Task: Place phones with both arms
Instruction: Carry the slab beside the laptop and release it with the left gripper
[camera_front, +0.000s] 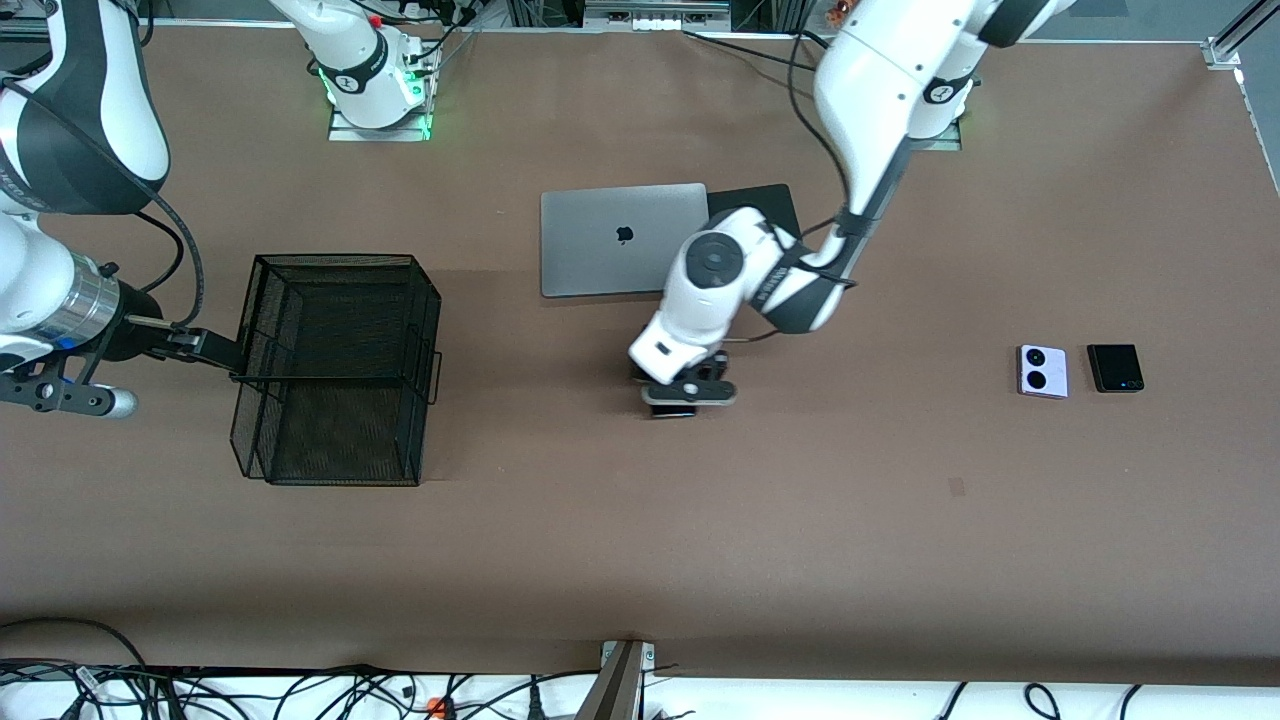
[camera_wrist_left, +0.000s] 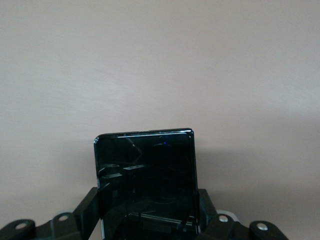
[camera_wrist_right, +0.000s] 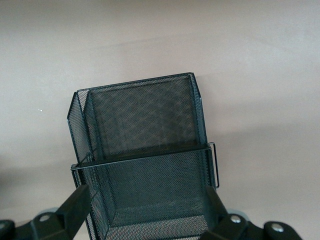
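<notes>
Right tool (camera_front: 215, 350), jaws spread wide, hovers over the black mesh basket (camera_front: 335, 365) at the bench's (camera_front: 640, 540) nine o'clock. At centre, left tool (camera_front: 688, 393) is clamped on the black slab phone (camera_wrist_left: 145, 175), at six o'clock of the silver laptop (camera_front: 620, 240). At three o'clock lie the lilac phone (camera_front: 1042, 371) and, just beside it, the small black phone (camera_front: 1115, 367).

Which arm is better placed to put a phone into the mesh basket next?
The left. Its pincer is shut on the slim black phone. The right pincer hovers over the mesh basket, but it is empty.
</notes>
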